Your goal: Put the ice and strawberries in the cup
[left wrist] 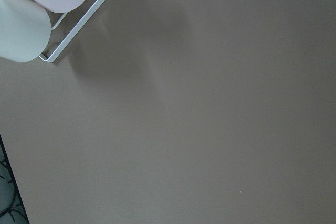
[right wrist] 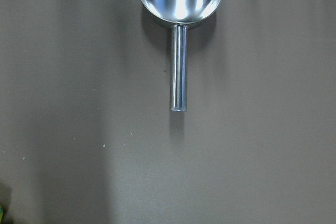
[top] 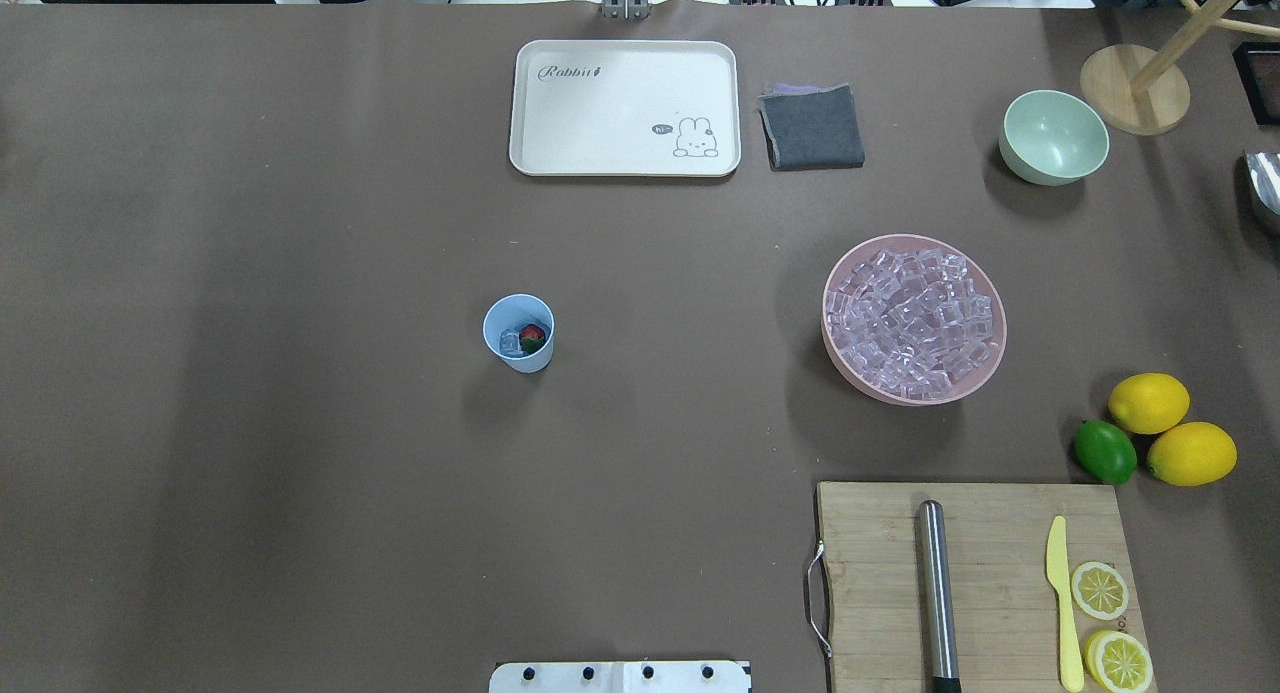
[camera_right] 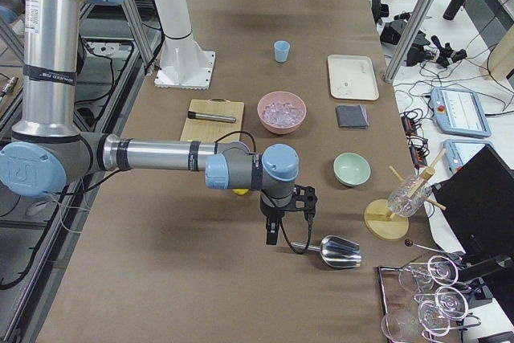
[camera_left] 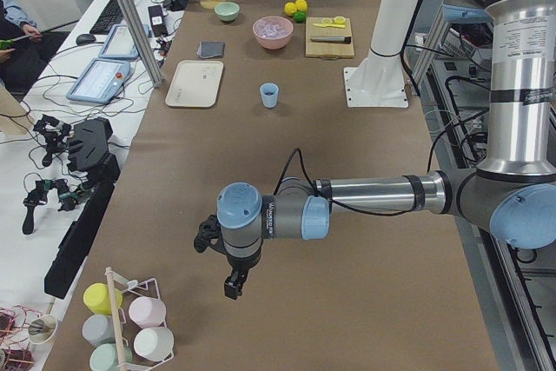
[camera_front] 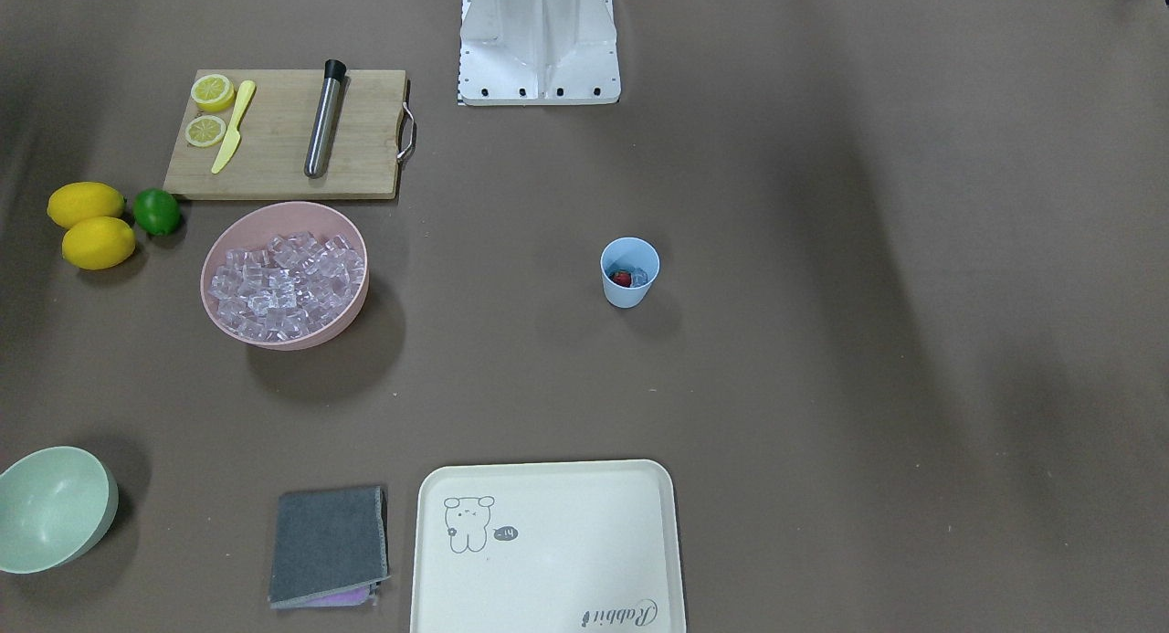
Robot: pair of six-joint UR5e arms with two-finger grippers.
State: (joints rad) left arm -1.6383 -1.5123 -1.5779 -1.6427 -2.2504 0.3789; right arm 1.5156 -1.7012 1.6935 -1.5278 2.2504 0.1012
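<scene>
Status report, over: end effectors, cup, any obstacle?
Left end effector, right end effector: both open. Cup holds strawberry and ice. Scoop lies beneath right end effector.

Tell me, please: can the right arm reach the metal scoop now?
Probably yes: the right arm's fingers hang close by the scoop, its handle lying bare on the table, nothing between.

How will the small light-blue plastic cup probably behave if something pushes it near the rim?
The small light-blue plastic cup probably tips easily, since it narrows toward its base. It seems light, holding only a red strawberry and some clear ice cubes.
</scene>
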